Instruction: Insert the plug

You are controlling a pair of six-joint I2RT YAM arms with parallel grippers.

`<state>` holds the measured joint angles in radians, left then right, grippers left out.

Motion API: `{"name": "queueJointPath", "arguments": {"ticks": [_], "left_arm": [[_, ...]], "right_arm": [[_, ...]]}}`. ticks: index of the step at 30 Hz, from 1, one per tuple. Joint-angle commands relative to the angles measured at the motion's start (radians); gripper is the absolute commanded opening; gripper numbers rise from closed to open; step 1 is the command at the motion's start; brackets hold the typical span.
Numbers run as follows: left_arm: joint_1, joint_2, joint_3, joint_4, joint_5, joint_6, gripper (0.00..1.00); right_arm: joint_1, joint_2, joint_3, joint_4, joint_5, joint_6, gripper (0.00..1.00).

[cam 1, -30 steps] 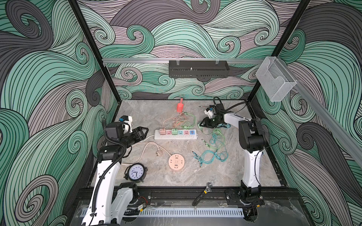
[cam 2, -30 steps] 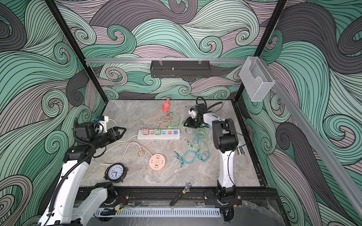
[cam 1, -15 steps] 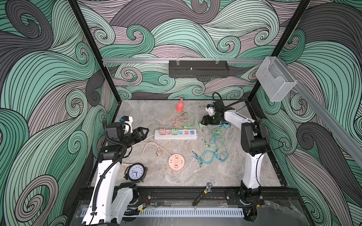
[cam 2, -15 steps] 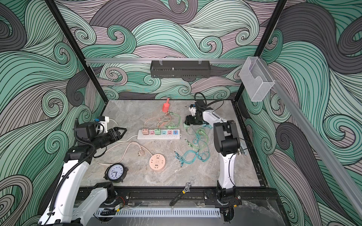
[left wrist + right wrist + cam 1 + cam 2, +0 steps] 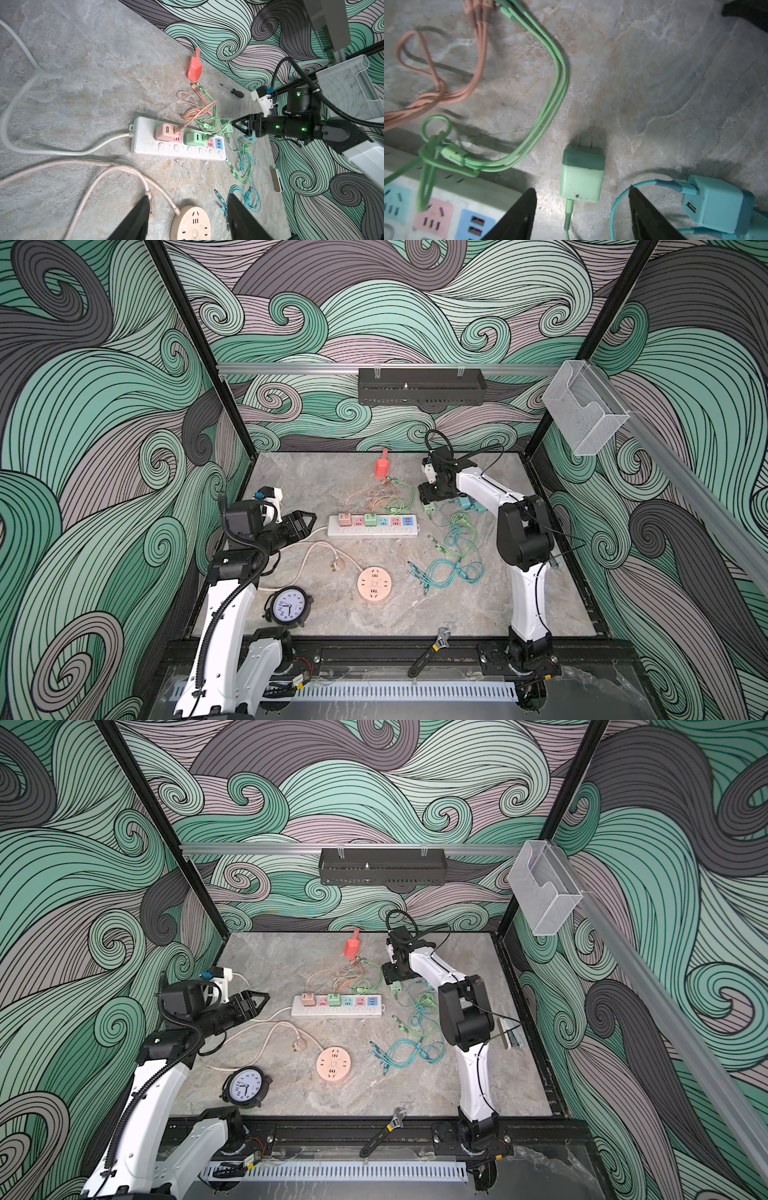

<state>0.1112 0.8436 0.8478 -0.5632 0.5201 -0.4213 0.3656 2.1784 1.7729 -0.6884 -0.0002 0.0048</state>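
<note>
Right tool [image 5: 580, 189], jaws spread and empty, hovers over the plug [image 5: 582, 172]; strip [image 5: 374, 532] at the plug's eight o'clock; left tool [image 5: 188, 197] likewise spread.

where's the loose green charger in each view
Both top views: the green charger lies just off the blue end of the power strip.
Left wrist: the charger sits just beyond the strip's far end.
Right wrist: the charger is mid-picture, between the strip's corner and a blue charger.
Shared landmark: the power strip.
</note>
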Motion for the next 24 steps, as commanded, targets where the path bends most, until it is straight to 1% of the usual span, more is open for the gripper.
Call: {"name": "queueJointPath", "arguments": {"ticks": [1, 6, 11, 19, 24], "left_arm": [[0.007, 0.003, 0.025, -0.022, 0.006, 0.029, 0.62], [0.007, 0.003, 0.03, -0.027, 0.004, 0.033, 0.62], [0.007, 0.002, 0.022, -0.026, 0.004, 0.038, 0.62], [0.006, -0.002, 0.021, -0.035, -0.002, 0.048, 0.62], [0.007, 0.001, 0.017, -0.033, -0.002, 0.045, 0.62]], "right_arm": [[0.004, 0.048, 0.027, -0.047, 0.039, 0.015, 0.69], [0.004, 0.085, 0.049, -0.051, 0.032, 0.031, 0.66], [0.004, 0.113, 0.07, -0.049, 0.0, 0.041, 0.63], [0.006, 0.137, 0.079, -0.051, 0.017, 0.049, 0.49], [0.01, 0.127, 0.067, -0.055, 0.032, 0.041, 0.42]]}}
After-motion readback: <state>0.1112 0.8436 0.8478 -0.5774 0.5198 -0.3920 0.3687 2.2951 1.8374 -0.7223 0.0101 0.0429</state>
